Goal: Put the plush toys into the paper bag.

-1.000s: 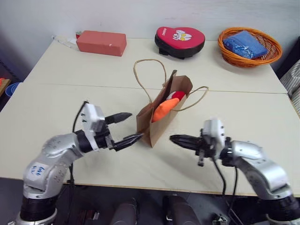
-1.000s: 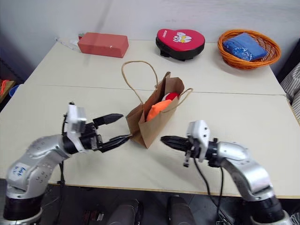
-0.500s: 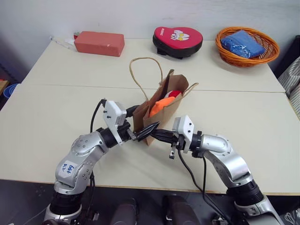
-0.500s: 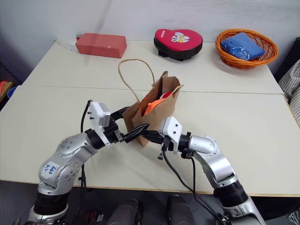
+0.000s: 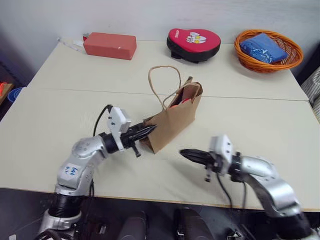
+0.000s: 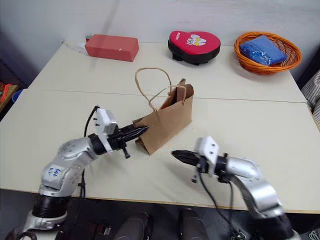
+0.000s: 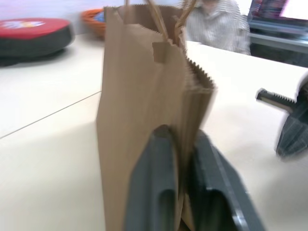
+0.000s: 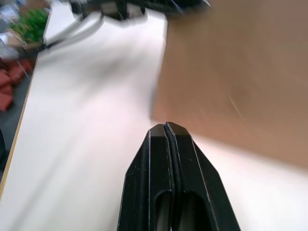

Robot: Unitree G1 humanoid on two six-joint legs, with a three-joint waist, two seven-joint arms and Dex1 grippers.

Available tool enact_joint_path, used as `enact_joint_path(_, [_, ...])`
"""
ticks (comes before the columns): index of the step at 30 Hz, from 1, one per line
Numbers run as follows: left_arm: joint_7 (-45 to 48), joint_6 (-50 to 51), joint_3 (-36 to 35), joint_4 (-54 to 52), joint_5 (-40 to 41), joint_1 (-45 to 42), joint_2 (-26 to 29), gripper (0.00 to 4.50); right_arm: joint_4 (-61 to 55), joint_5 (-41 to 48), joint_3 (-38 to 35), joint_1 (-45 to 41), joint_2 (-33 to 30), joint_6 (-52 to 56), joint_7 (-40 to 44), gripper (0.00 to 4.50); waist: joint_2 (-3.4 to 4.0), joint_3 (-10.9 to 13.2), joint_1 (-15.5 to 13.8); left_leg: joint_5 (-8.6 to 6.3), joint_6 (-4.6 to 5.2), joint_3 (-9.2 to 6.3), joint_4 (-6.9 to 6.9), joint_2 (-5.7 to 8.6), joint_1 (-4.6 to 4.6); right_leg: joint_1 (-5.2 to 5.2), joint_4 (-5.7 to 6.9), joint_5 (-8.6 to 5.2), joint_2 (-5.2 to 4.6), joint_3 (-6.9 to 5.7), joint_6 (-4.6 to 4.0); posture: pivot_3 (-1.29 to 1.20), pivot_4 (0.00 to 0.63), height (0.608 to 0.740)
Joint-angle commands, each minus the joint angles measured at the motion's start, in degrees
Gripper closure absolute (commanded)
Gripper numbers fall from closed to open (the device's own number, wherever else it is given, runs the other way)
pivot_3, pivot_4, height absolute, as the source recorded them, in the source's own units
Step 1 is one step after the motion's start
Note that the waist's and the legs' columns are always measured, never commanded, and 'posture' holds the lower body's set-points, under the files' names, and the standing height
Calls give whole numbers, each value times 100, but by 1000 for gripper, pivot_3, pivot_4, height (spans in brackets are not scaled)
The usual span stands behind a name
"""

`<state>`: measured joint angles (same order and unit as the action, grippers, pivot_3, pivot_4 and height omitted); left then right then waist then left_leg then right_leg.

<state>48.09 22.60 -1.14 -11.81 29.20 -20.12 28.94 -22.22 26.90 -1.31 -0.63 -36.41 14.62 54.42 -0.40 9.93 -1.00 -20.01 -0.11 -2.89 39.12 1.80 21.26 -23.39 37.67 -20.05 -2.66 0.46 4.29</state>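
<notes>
**Thin paper edge pinched; bag liable to tip or tear**

The paper bag (image 5: 172, 122) is seen standing on the table (image 5: 60, 115), leaning, with a glimpse of red from the plush toys (image 5: 181, 101) at its mouth; the orange one cannot be made out from here. The left gripper (image 5: 145, 131) is closed on the bag's near folded side edge, the paper being nipped between both fingers (image 7: 154, 192). The right gripper (image 5: 189, 155) is shut on nothing and is held just clear of the bag's lower corner.

A pull on so narrow a pinch is judged likely to tear the kraft paper or topple the light bag, and the toys could be spilled. The twine handles (image 5: 161, 80) could also be snagged.

The bag is stiff, creased and matt brown, with a serrated top edge; the handles are thin limp loops. The toy looks soft and rounded.
</notes>
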Motion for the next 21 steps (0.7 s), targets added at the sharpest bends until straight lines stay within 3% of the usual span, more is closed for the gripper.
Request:
enact_joint_path(1, [1426, -92, -96, 593, 537, -575, 329, 4470, -222, 439, -1068, 525, -178, -620, 380, 4500, 0, 0, -21, 0, 0, 0, 1, 0, -1, 0, 2, 0, 1, -1, 0, 0, 150, 740])
enact_joint_path(5, [3081, -550, 319, 1726, 316, -1421, 595, 4470, -30, 635, -2168, 1155, -509, -907, 751, 4500, 0, 0, -30, 0, 1, 5, 1, 2, -4, 4, 6, 0, 3, -1, 0, 0, 150, 740])
enact_joint_path(8, [3838, -1269, 504, 2635, 11, -1916, 485, 4470, 27, 874, -2607, 1305, -517, -1001, 852, 4500, 0, 0, -19, 0, 3, 7, 1, 3, -7, 6, 6, 0, 5, 0, 0, 0, 150, 740])
enact_joint_path(15, [4197, -2189, 701, 4090, -563, -2443, 193, 4470, -122, 792, -2689, 1707, -381, -1292, 940, 4500, -1, 0, -19, -2, 9, 15, 4, 2, -8, 3, 21, 0, 9, 8, 0, 0, 150, 740])
enact_joint_path(17, [3897, -2059, 646, 4264, -631, -2491, 174, 4297, -194, 846, -2663, 1652, -345, -1232, 798, 4128, -1, 0, -19, -2, 9, 15, 8, 2, -8, 2, 20, 0, 9, 8, 1, 0, 150, 740])
enact_joint_path(21, [3727, -1715, 432, 3926, -525, -2375, 334, 3208, -182, 867, -2601, 1579, -415, -1214, 866, 2848, -1, 0, -21, -2, 9, 11, 10, 1, -7, 1, 21, 0, 7, 8, 0, 0, 150, 740])
